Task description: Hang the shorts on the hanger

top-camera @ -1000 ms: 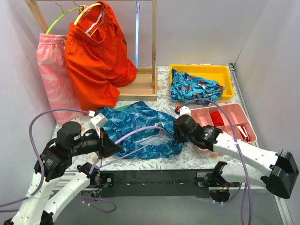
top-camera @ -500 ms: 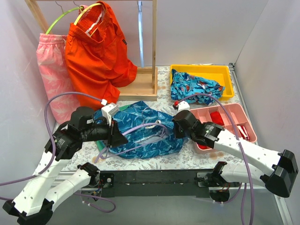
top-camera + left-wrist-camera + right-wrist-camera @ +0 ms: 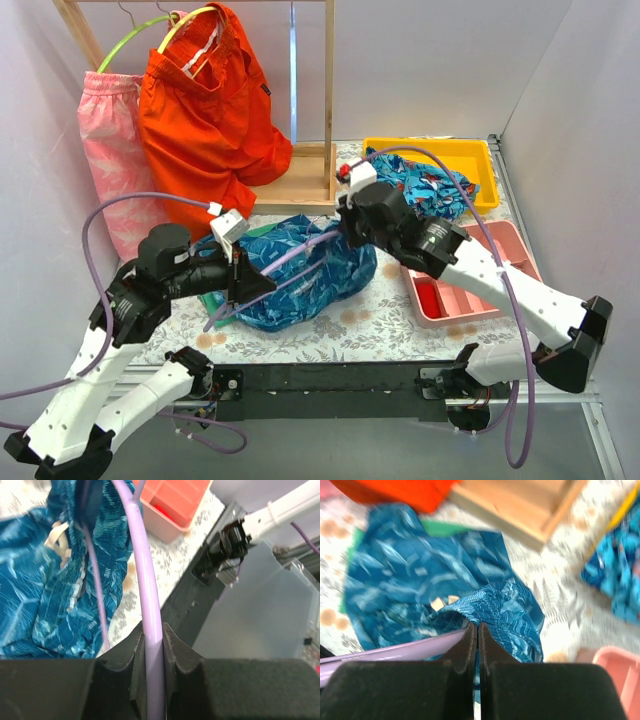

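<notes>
The teal leaf-print shorts (image 3: 305, 270) hang bunched over the table's middle, lifted at their top edge. My right gripper (image 3: 342, 234) is shut on the waistband of the shorts (image 3: 505, 612), holding it up. The lavender hanger (image 3: 285, 262) runs from my left gripper (image 3: 250, 285) up into the shorts' opening. My left gripper (image 3: 153, 640) is shut on the hanger's bar (image 3: 146, 580). In the right wrist view the hanger (image 3: 395, 652) passes just left of my fingers. The hanger's hook is hidden.
A wooden rack (image 3: 305, 180) at the back left holds orange shorts (image 3: 205, 130) and a pink garment (image 3: 115, 165) on yellow-green hangers. A yellow tray (image 3: 470, 155) holds a blue garment with red specks (image 3: 415, 185). A pink compartment tray (image 3: 500, 285) stands right.
My right gripper has lifted the shorts' waistband up and toward the back. My left gripper rose and moved right with the hanger, whose far end is now inside the shorts.
</notes>
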